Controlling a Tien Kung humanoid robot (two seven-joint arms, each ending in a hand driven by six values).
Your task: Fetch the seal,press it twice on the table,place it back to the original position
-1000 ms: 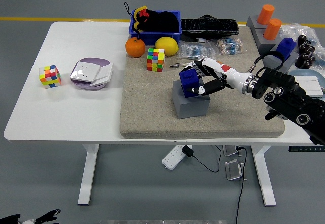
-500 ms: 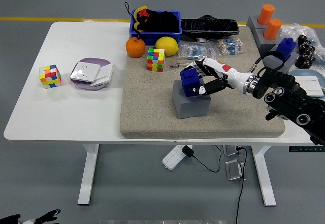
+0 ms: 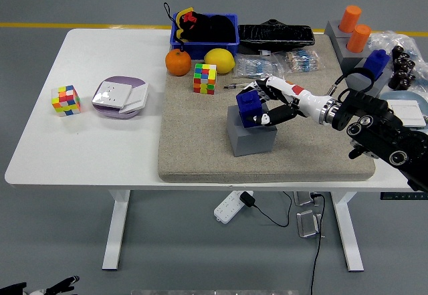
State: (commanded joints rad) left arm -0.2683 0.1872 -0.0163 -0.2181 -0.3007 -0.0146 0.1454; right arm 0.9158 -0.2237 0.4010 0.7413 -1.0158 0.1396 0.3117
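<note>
Head view: nothing in my way on the left, just a cube [image 3: 66,100] and a purple box [image 3: 120,97], well apart. The seal [image 3: 249,108] sits tilted on the grey block [image 3: 250,134], mid-mat. My right hand [image 3: 271,102] comes in from its right, fingers wrapped around it. Rubik's cube [image 3: 204,79] stays clear behind.

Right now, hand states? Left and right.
Left: open and empty, just in view.
Right hand: shut on the blue seal, which sits on the grey block.
</note>
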